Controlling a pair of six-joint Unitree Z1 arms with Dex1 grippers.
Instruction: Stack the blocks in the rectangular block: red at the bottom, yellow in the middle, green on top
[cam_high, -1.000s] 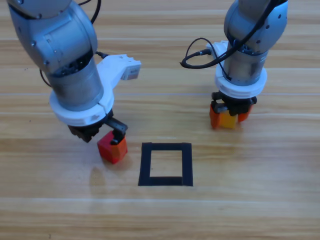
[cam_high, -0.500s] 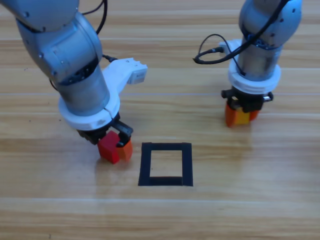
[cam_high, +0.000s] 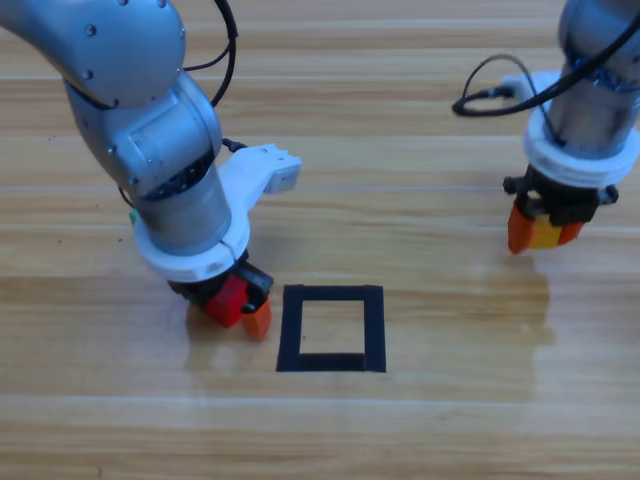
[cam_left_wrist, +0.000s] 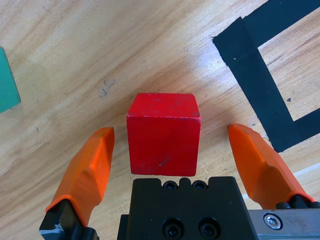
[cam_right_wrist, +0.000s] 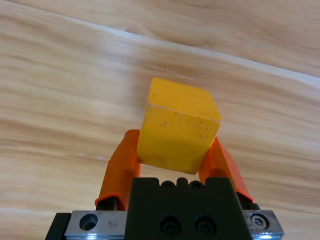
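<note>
Already the left gripper (cam_left_wrist: 170, 150) straddles the red cube (cam_left_wrist: 163, 132), jaws apart, just left of the rectangular block (cam_high: 331, 328); the right gripper (cam_right_wrist: 172, 165) clamps the yellow cube (cam_right_wrist: 180, 125) near the worktop's right edge.

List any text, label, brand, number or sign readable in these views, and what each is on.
None: no view shows readable text.
red cube: plain faces, only scuffs.
yellow cube: plain, small specks only.
green cube: only an edge shows, unmarked.
black outline: bare tape.
left gripper and right gripper: black bodies show screws, no lettering.
table: wood grain only.
</note>
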